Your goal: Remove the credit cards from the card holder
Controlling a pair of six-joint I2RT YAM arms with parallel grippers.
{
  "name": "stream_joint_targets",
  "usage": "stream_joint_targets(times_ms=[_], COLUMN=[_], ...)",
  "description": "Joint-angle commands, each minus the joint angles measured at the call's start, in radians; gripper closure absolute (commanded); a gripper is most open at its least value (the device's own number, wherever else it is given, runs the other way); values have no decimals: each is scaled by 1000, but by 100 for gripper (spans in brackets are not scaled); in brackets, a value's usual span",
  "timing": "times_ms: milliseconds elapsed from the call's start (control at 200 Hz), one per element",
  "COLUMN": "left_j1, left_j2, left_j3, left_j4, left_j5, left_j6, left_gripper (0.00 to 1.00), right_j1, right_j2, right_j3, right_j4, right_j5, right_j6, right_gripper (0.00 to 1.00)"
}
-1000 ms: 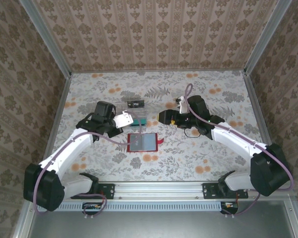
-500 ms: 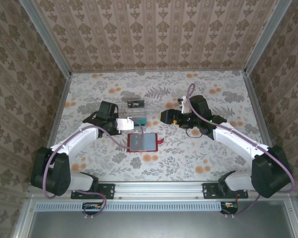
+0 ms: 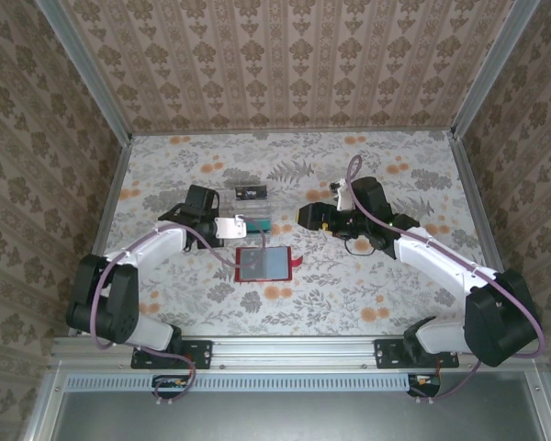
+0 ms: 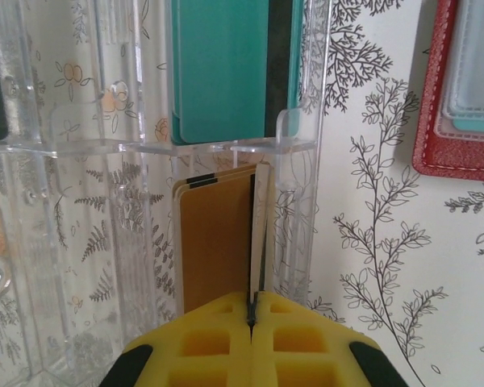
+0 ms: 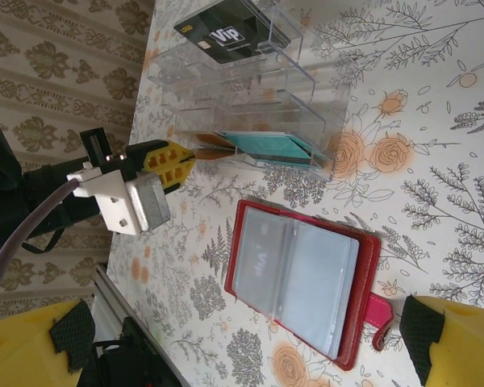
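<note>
- Card [image 4: 259, 234] clenched edge-on in left gripper [image 4: 252, 310] at tray [image 4: 298, 145] slot; could twist, snag divider.
- Right gripper [image 3: 305, 217] released, empty; wallet [image 5: 369, 274] unpinned, may slide.

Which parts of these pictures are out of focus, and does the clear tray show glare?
Left wrist view: the left hand is slightly soft at the bottom edge; the clear tray glints mildly, the gold card is sharp. Right wrist view: the right hand blurs in both bottom corners, the card holder is crisp. Top view: even light, faint shadows.
</note>
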Motion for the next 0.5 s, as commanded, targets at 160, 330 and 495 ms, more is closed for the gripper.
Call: stream_joint_targets(times_ms=[160,330,495], left_j1=[16,16,18], left_j2=[43,43,45], left_j3=[53,52,60], left_j4=[19,27,26], left_j5=[5,7,0], left_j6=[-17,-22,-31], left_gripper=[88,87,69], right_j1=[-9,-11,-12], right_j2=[17,24,35], right_j3=[5,5,5], right_j4=[5,10,22], right_j5=[-6,-8,-19], right_j6=[-13,-11,-3], right_gripper=[0,0,0])
